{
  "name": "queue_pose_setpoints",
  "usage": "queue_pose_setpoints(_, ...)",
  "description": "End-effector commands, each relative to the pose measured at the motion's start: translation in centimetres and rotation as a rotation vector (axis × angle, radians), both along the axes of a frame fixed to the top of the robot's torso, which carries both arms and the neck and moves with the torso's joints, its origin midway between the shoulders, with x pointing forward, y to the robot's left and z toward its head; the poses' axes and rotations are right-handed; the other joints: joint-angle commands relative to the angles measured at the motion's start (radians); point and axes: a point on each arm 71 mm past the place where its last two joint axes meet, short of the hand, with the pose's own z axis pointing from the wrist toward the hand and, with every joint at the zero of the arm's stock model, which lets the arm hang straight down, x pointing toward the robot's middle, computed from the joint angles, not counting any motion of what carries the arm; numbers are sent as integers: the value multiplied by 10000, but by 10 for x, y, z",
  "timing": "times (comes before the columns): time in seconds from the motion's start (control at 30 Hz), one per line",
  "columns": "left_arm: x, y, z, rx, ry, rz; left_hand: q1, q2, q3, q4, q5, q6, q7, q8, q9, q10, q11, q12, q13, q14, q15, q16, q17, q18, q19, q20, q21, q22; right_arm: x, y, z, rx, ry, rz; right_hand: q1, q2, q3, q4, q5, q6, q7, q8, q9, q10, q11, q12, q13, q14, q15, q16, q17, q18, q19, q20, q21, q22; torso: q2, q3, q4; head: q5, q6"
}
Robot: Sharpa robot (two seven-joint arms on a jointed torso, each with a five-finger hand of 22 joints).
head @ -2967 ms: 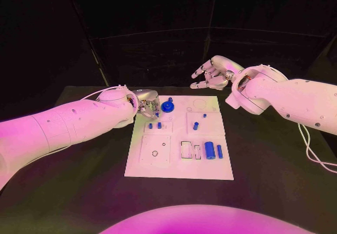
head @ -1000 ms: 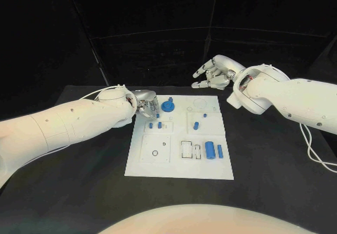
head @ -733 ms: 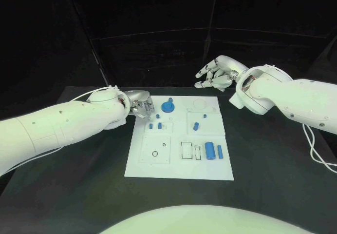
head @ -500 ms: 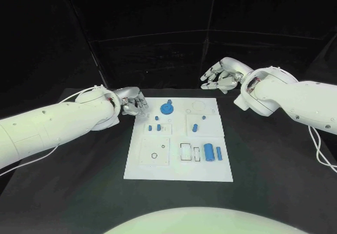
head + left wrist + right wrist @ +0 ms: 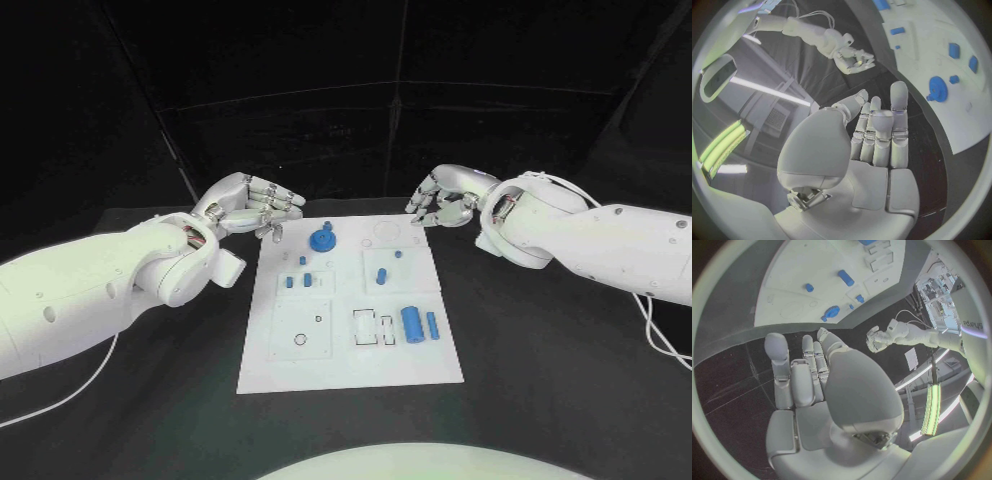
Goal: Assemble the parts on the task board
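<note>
The white task board (image 5: 346, 358) lies in the middle of the black table. A round blue part (image 5: 323, 239) stands near its far left corner, with small blue pieces (image 5: 299, 282) behind and beside it. A blue cylinder (image 5: 411, 323) and a thinner one (image 5: 431, 323) lie on the board's right side. My left hand (image 5: 253, 208) hovers off the board's far left corner, fingers spread, holding nothing. My right hand (image 5: 444, 196) hovers at the far right corner, also holding nothing. In the wrist views, the left hand (image 5: 873, 145) and the right hand (image 5: 811, 375) each show a bent finger.
Black table surface (image 5: 577, 380) surrounds the board on all sides. Several outlined recesses (image 5: 368, 323) mark the board's near half. The left wrist view also catches my right hand (image 5: 851, 57) and the round blue part (image 5: 937, 95).
My left hand has drawn back from the round blue part to a spot off the board's far left corner. My right hand has come down toward the far right corner. The camera has shifted.
</note>
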Motion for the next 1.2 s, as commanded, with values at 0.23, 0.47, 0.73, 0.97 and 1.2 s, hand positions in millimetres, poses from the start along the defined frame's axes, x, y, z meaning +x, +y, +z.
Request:
queue_pose_setpoints(0.23, -9, 0, 9, -4065, 875, 368, -213, 20, -264, 102, 49, 25, -12, 87, 1, -137, 4, 157, 44, -190, 8, -128, -270, 195, -145, 46, -150, -85, -8, 18, -23, -1863, -571, 683, -115, -275, 188, 35, -35, -138, 73, -239, -25, -391, 143, -594, -467, 372, 34, 42, 63, 106, 96, 57, -23, 16, 20, 13, 19, -206, 104)
queue_pose_setpoints(0.47, -12, -2, 10, -4238, 960, 308, -231, 24, -309, 120, 49, 23, -15, 97, 1, -147, 1, 191, 54, -233, 8, -165, -351, 196, -157, 49, -180, -106, -7, 29, -36, -2060, -348, 902, -117, -360, 328, -5, -49, -297, 136, -403, -28, -546, 235, -831, -764, 441, 117, 229, 307, 67, 238, 137, 144, 266, 31, 7, 28, -203, 100)
queue_pose_setpoints(0.73, -16, -6, 10, -4305, 1074, 153, -234, 26, -339, 126, 50, 18, -15, 102, -1, -160, 0, 213, 61, -272, 8, -202, -426, 197, -166, 50, -202, -121, -8, 37, -52, -2261, 178, 1037, -133, -393, 404, -32, -50, -332, 172, -468, -20, -638, 282, -945, -927, 456, 158, 285, 373, 58, 283, 174, 209, 346, 31, 18, 18, -150, 52)
queue_pose_setpoints(0.97, -16, -5, 9, -4286, 1131, 155, -227, 33, -353, 126, 52, 16, -14, 106, -1, -170, 1, 228, 65, -305, 9, -233, -487, 198, -174, 51, -219, -132, -6, 37, -56, -2330, 166, 832, -128, -374, 482, -54, -11, -308, 239, -485, -9, -670, 323, -1002, -1031, 446, 179, 273, 351, 54, 310, 189, 251, 402, 24, 20, 27, -133, 35)
queue_pose_setpoints(1.2, -15, -4, 8, -4246, 1178, 185, -212, 37, -379, 122, 55, 7, -12, 111, -3, -190, 2, 251, 72, -345, 10, -264, -544, 199, -187, 53, -247, -151, -6, 38, -57, -2349, 143, 774, -85, -319, 628, -94, -37, -243, 261, -486, 2, -613, 335, -1024, -1140, 442, 191, 288, 368, 44, 355, 204, 315, 486, 27, 20, 23, -113, -21)
